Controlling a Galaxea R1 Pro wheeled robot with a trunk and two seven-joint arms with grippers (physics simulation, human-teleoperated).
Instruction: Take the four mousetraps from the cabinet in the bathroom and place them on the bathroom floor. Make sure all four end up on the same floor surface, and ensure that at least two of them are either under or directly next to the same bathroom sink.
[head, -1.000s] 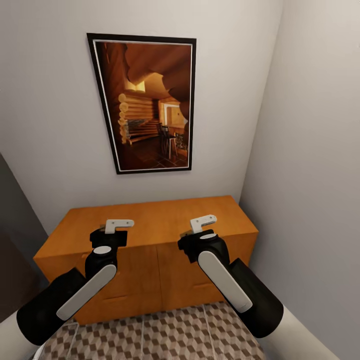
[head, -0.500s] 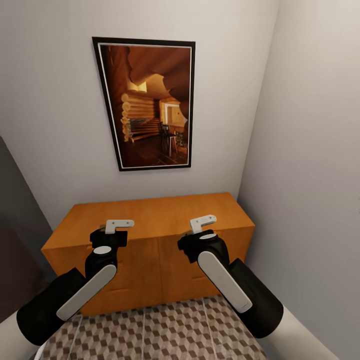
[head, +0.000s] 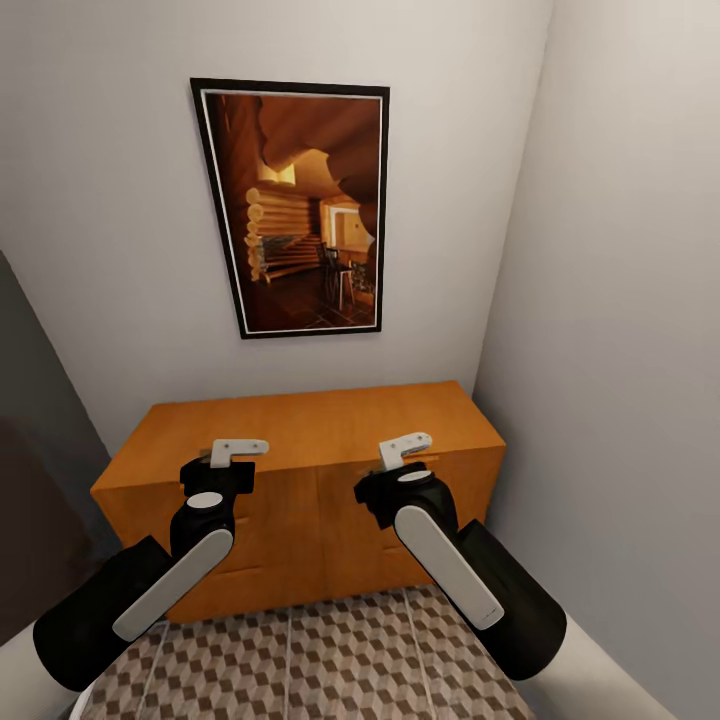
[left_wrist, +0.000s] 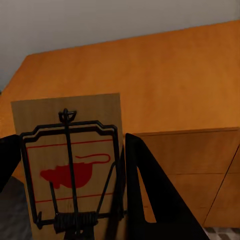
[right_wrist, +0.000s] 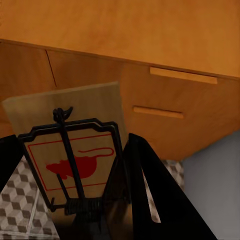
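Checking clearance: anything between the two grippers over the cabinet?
Nothing. In the head view, bare cabinet top lies between left gripper and right gripper.

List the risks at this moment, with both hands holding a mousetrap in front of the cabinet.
1. Each mousetrap, left and right, seems pinched near one end, most of the board sticking out; a jolt might tip or slip it.
2. The cabinet fills a tight corner beside the wall, so turning could swing the right hand into it.
3. The bathroom floor is far below the left hand; releasing from here would drop the traps.
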